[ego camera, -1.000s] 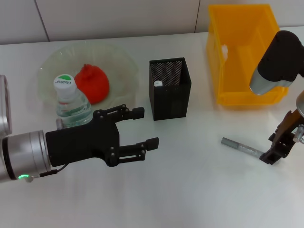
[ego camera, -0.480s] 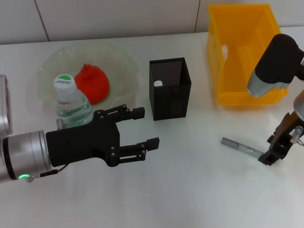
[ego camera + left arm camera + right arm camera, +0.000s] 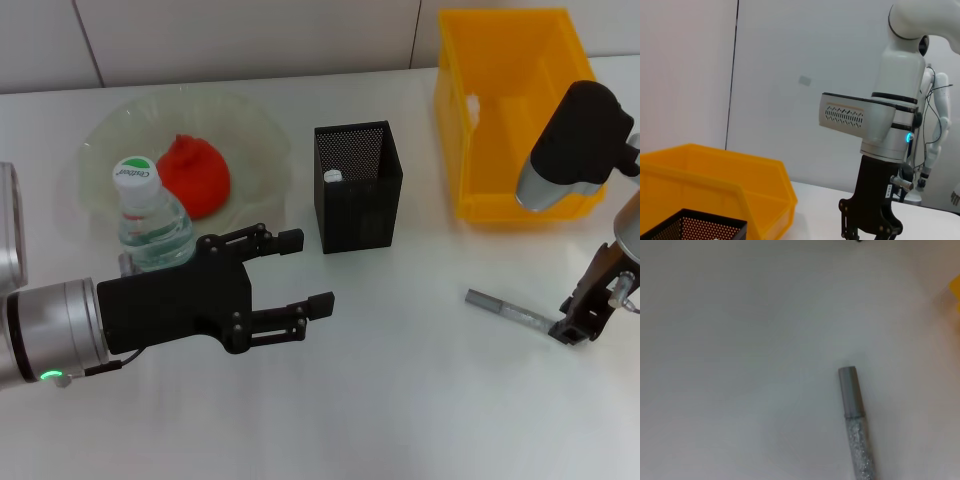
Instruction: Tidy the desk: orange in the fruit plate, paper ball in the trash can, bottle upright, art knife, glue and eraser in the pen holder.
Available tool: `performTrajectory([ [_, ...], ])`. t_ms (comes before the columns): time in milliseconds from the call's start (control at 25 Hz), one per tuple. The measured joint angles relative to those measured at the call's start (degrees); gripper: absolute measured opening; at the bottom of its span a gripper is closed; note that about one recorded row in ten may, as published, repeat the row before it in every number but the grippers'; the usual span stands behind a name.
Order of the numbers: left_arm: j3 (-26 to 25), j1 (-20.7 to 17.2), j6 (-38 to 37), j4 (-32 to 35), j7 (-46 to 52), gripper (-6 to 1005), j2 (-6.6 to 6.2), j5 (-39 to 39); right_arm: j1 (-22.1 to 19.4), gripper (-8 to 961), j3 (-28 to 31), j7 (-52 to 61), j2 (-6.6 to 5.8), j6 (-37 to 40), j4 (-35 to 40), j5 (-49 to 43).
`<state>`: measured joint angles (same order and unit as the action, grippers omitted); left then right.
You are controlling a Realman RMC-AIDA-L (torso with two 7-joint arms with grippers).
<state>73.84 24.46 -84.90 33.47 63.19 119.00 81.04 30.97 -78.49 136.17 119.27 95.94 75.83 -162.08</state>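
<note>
The white tabletop (image 3: pixel 400 400) carries the yellow trash can (image 3: pixel 510 120) at the far right. The fruit plate (image 3: pixel 250 130) holds the orange (image 3: pixel 195 175); the bottle (image 3: pixel 150 220) stands upright at its near rim. The left tool (image 3: pixel 300 270) hovers with fingers spread near the pen holder (image 3: pixel 358 185) (a white-tipped item inside). The glue (image 3: pixel 505 308) lies flat, its near end at the right tool (image 3: pixel 578 330); whether that tool grips it cannot be told.
</note>
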Motion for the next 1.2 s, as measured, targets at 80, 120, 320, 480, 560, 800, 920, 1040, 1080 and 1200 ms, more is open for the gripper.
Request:
performTrajectory([
  [80, 0.0, 0.0, 0.0, 0.0, 0.0, 790, 0.0, 0.0, 0.0, 336, -0.4, 0.0, 0.0, -0.2, 0.0, 0.0],
  [120, -0.1, 0.0, 0.0, 0.0, 0.0, 790, 0.0, 0.0, 0.0, 306, -0.8, 0.1, 0.0, -0.6, -0.2, 0.0],
  [320, -0.1, 0.0, 0.0, 0.0, 0.0, 790, 0.0, -0.1, 0.0, 301, -1.2, 0.1, 0.0, -1.4, -1.2, 0.0],
  [480, -0.1, 0.0, 0.0, 0.0, 0.0, 790, 0.0, -0.1, 0.0, 296, -1.2, 0.1, 0.0, -1.6, -1.4, 0.0],
  [560, -0.1, 0.0, 0.0, 0.0, 0.0, 790, 0.0, -0.1, 0.0, 293, -1.2, 0.1, 0.0, -1.6, -1.4, 0.0],
  [800, 0.0, 0.0, 0.0, -0.1, 0.0, 790, 0.0, -0.1, 0.1, 254, -1.9, 0.2, 0.0, -2.1, -2.4, 0.0],
  [920, -0.1, 0.0, 0.0, -0.1, 0.0, 790, 0.0, -0.1, 0.1, 231, -2.5, 0.4, 0.05, -2.5, -2.9, 0.0],
  [1040, 0.0, -0.1, 0.0, -0.1, 0.0, 790, 0.0, -0.1, 0.1, 209, -2.6, 0.8, 0.07, -2.7, -2.7, 0.0],
  [1080, 0.0, -0.1, 0.0, -0.1, 0.0, 790, 0.0, -0.1, 0.1, 201, -2.6, 0.8, 0.07, -2.7, -2.7, 0.0],
  [1200, 0.0, -0.2, 0.0, -0.1, 0.0, 790, 0.0, -0.1, 0.1, 178, -2.5, 0.9, 0.08, -2.8, -2.4, 0.0],
])
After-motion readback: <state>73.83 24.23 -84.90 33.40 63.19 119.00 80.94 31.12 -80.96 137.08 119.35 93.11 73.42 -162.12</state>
